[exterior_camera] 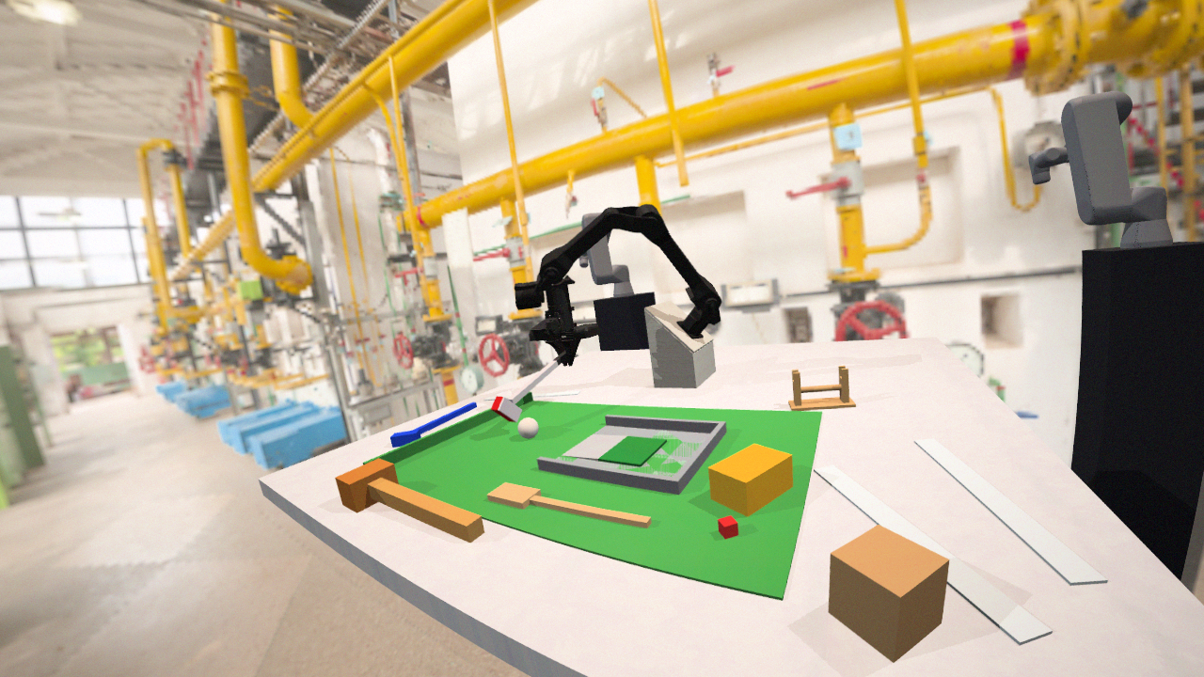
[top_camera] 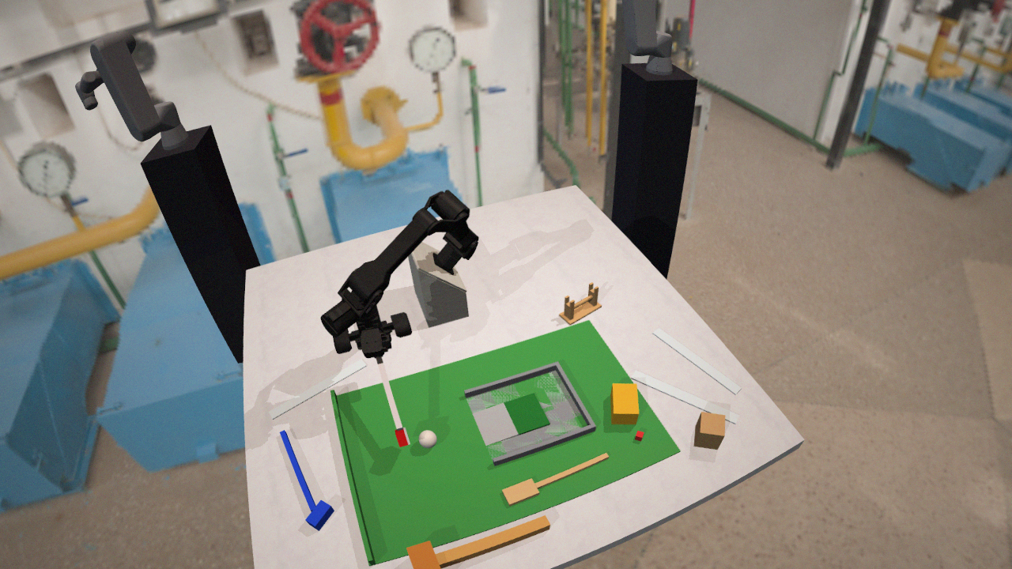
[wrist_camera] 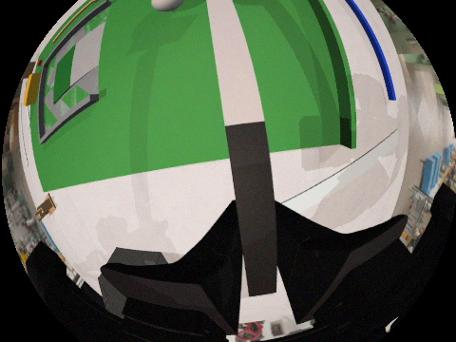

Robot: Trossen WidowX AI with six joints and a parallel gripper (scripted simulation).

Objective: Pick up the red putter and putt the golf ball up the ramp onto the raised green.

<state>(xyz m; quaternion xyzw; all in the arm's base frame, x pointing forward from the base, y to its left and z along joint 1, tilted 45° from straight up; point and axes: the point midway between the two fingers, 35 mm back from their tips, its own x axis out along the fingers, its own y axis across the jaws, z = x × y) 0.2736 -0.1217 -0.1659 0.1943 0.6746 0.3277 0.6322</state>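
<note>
While the pincer [top_camera: 379,356] grips the red putter [top_camera: 393,406] by its dark handle | putter head beside golf ball [top_camera: 426,438] | ball well below pincer on green mat [top_camera: 452,487]

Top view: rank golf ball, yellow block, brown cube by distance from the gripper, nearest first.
From the gripper, shut on the red putter:
1. Golf ball, on the green mat just beside the putter's red head.
2. Yellow block, on the mat past the walled green.
3. Brown cube, off the mat near the table's edge.
</note>
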